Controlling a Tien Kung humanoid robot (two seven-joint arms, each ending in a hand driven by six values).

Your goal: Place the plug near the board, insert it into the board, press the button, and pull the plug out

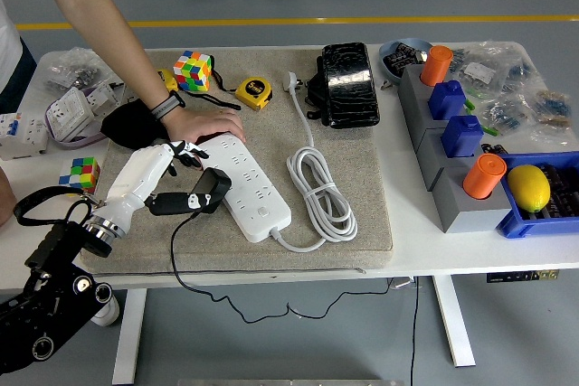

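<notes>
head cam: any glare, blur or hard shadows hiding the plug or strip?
Head view: even, diffuse light and only soft shadows; sharp throughout. Some sheen on the black case, none on the white power strip. The black plug in the left hand reads clearly; slight wide-angle bowing at table edges.

Power strip (244, 185) on mat (362, 214), plug (207, 189) at its left, coiled cable (318, 189) right, person's hand (206, 124) behind.
</notes>
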